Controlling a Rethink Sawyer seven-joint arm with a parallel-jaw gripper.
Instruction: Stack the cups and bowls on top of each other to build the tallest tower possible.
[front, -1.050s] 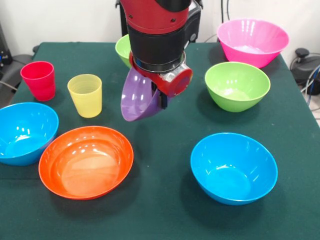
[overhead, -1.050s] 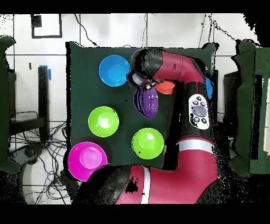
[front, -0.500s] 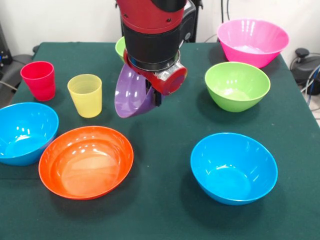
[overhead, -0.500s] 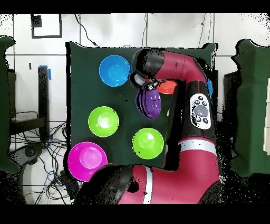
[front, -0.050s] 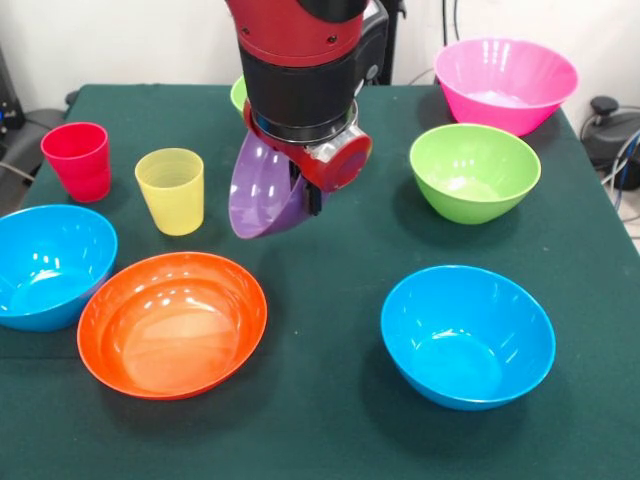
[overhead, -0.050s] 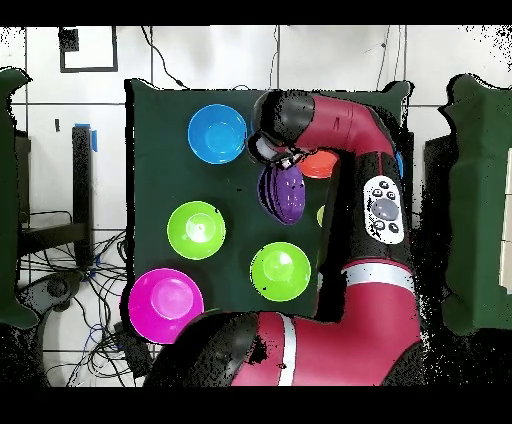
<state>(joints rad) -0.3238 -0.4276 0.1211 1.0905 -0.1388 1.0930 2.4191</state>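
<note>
Green-covered table (front, -0.050s: 330, 420) carries scattered bowls and cups. Arm (front, -0.050s: 300, 60) descends from above, wrist vertical; gripper (front, -0.050s: 312, 195) clamped on the tilted purple bowl (front, -0.050s: 258, 190), held clear of the surface.

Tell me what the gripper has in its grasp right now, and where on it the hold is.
The gripper holds the purple bowl by its rim, clear of the table, tipped on edge with its opening facing sideways.

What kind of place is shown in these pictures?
Probably a robotics lab: a red robot arm works at a green-covered table, loose cables lie on the tiled floor, and its hand grips a purple bowl.
</note>
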